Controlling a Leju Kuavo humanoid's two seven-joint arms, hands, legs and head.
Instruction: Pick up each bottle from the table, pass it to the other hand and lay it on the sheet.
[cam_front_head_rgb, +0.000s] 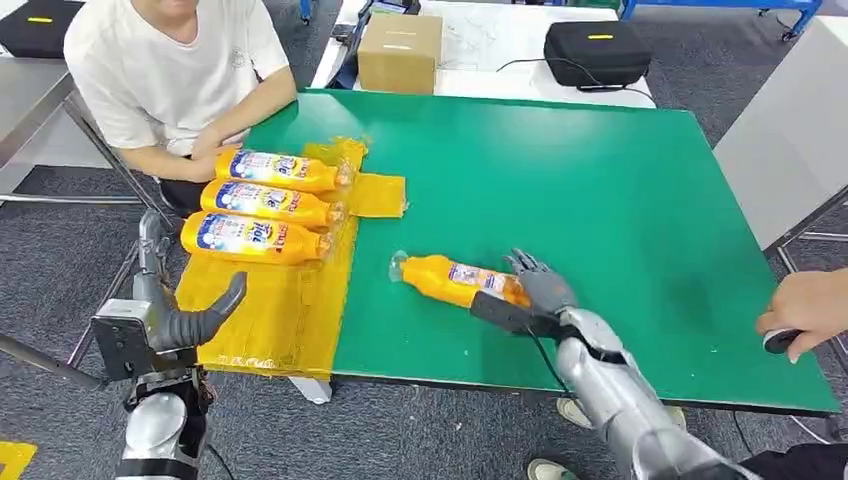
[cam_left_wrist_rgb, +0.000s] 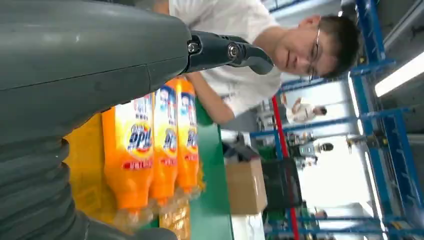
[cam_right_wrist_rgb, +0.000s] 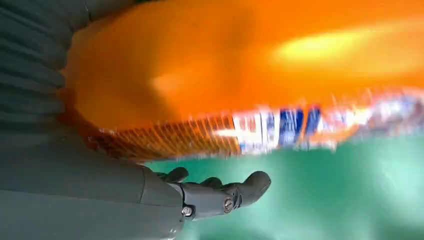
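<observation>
Left hand (cam_front_head_rgb: 190, 322) — nearest the robot, raised off the table's near left corner over the edge of the yellow sheet (cam_front_head_rgb: 270, 310); fingers apart, nothing in them

Right hand (cam_front_head_rgb: 535, 295) — on the green table (cam_front_head_rgb: 600, 210), at the base end of an orange bottle (cam_front_head_rgb: 455, 280); the bottle lies on its side on the bare green, cap end pointing toward the sheet, well apart from it. The right wrist view shows the bottle's orange body and label pressed close against the palm, with the fingers (cam_right_wrist_rgb: 235, 192) beneath it over the green surface

Person's hand (cam_front_head_rgb: 805, 310) — at the right edge, near the table's near right corner, holding a small dark object; what it is cannot be told

Three orange bottles (cam_front_head_rgb: 260, 205) — lying side by side across the far part of the sheet, touching or nearly so, caps toward the table's middle

Seated person in a white shirt (cam_front_head_rgb: 170, 70) — at the far left corner, forearms resting by the farthest bottle

Cardboard box (cam_front_head_rgb: 400, 52) and black case (cam_front_head_rgb: 597, 52) — on a white surface beyond the table's far edge
</observation>
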